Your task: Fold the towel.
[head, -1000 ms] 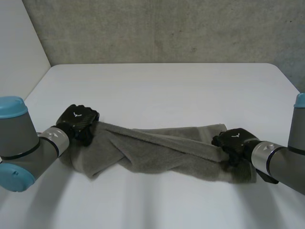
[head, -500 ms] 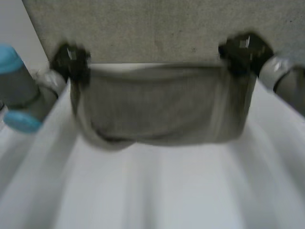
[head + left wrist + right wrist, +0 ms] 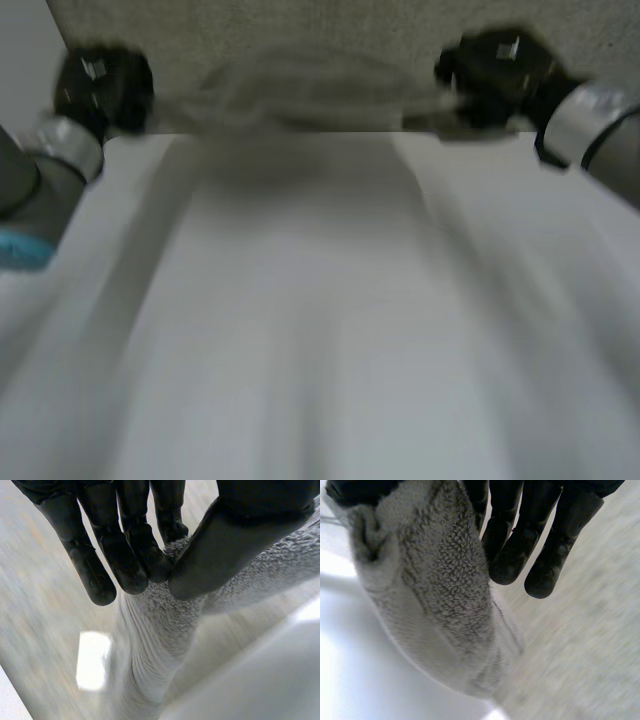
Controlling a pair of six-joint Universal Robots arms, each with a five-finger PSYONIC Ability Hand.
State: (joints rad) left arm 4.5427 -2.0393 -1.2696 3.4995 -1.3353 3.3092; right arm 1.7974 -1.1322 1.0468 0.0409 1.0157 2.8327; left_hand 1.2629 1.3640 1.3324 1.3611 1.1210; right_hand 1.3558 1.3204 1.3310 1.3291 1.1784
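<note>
white table (image 3: pixel 300 330) open beneath towel (image 3: pixel 300 90) held aloft, wall (image 3: pixel 330 30) behind

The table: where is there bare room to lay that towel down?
The table is bare across its middle and near side. It is crowded only at the far edge, where the towel is held up between the left hand and the right hand, each pinching one end.

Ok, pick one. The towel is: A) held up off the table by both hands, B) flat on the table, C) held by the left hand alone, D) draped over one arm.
A: the left hand and right hand each pinch the towel, which stretches between them, raised off the table.
</note>
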